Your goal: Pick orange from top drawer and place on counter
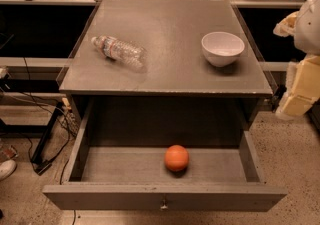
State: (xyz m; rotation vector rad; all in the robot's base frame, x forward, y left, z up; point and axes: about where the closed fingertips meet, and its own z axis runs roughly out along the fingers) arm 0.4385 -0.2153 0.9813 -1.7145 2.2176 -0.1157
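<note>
Going left to right: a plastic water bottle lies on its side on the left part of the counter, slightly angled. Below it, the top drawer is pulled wide open toward the near side, with its little knob in the middle of the front panel. The orange sits on the drawer floor a bit right of centre, close to the front panel, with nothing touching it. Up on the right side of the counter there's a white bowl, upright and well apart from the bottle.

The gripper is way off at the right edge, outside the cabinet and well above the counter top. It's fully open. It's got no hold of the orange, that's for sure.

What I'd worry about:
- The orange is round and smooth, so a nudge could roll it into the back of the drawer.
- Coming in from the right, the arm could clip the drawer's side wall or the counter's overhang.
- On placement, the bowl and bottle crowd both sides, so the middle looks safest.
</note>
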